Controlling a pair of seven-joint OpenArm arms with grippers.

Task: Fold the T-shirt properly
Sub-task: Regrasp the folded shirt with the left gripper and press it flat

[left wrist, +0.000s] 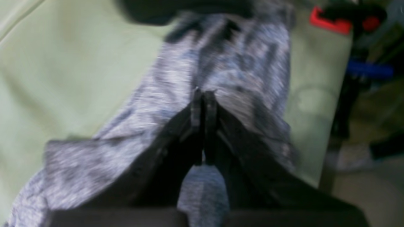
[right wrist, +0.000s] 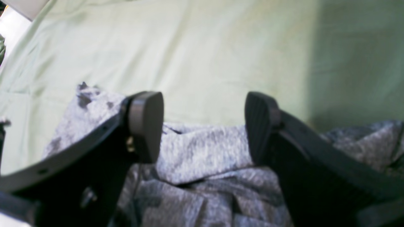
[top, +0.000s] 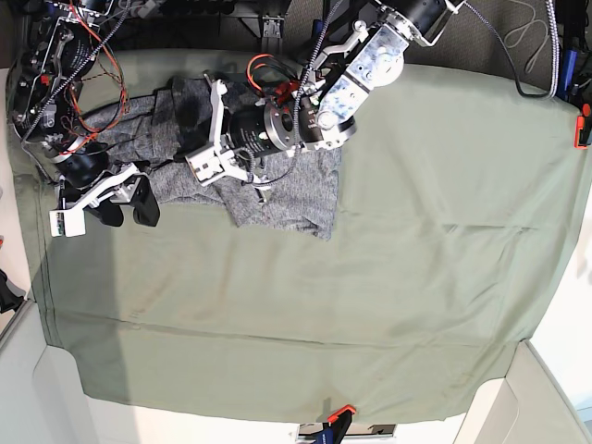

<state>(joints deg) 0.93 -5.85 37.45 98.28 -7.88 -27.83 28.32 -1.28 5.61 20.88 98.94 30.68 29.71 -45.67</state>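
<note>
The heather-grey T-shirt [top: 287, 194] lies crumpled at the far left of the olive-green table cloth [top: 416, 259]. My left gripper [left wrist: 203, 94] is shut, pinching a fold of the T-shirt [left wrist: 240, 72], which stretches away from the fingers; in the base view the left gripper [top: 196, 129] is over the shirt's upper part. My right gripper [right wrist: 203, 126] is open and empty, its fingers [right wrist: 146, 126] well above the T-shirt's [right wrist: 202, 151] edge. In the base view the right gripper [top: 129, 213] is at the shirt's left end.
Red clamps hold the cloth at the right edge [top: 581, 125] and the near edge [top: 338, 413]; one also shows in the left wrist view [left wrist: 328, 22]. Cables and arm links crowd the far left corner [top: 55, 74]. The cloth spreads rightward and toward the front.
</note>
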